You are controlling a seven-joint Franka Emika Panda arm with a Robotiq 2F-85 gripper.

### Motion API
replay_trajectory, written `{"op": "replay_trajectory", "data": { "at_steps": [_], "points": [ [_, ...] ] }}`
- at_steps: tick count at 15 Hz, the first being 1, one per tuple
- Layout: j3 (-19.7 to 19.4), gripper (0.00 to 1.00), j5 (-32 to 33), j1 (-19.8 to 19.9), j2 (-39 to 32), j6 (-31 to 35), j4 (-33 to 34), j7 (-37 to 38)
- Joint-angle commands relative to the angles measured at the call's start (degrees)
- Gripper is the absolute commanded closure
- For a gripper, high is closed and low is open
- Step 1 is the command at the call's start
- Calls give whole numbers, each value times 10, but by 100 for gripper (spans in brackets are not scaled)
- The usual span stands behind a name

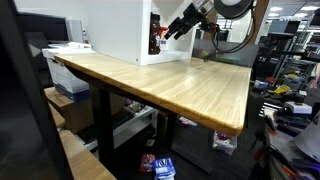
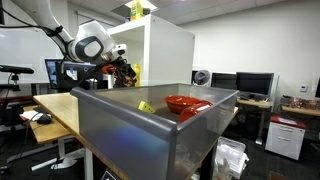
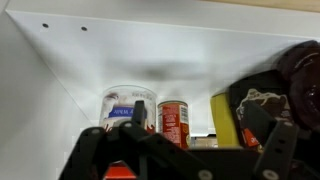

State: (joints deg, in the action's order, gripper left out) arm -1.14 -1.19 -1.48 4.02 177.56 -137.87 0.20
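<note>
Right up close sits a grey bin [image 2: 130, 135] with a red bowl [image 2: 186, 103] and a small yellow piece [image 2: 146, 106] inside. Beyond it a wooden table [image 1: 170, 85] carries a tall white cabinet [image 1: 115, 30], and the arm's gripper [image 1: 178, 28] is poked into the cabinet's open side, above the tabletop. Its jaws stand wide apart and grip nothing. In the wrist view, a clear jar [image 3: 128, 108] with a blue label stands on the cabinet's floor, a red can [image 3: 173, 122] just beside it, then a yellow-green packet [image 3: 220, 120].
</note>
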Motion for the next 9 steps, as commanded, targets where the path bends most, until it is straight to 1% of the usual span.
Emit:
{"op": "replay_trajectory", "data": {
  "at_steps": [1, 2, 4, 9],
  "points": [
    [5, 0, -4, 4, -10, 25, 0, 6],
    [6, 0, -6, 3, -28, 54, 9, 10],
    [6, 0, -6, 3, -45, 79, 18, 12],
    [5, 0, -5, 5, -95, 123, 51, 12]
  ]
}}
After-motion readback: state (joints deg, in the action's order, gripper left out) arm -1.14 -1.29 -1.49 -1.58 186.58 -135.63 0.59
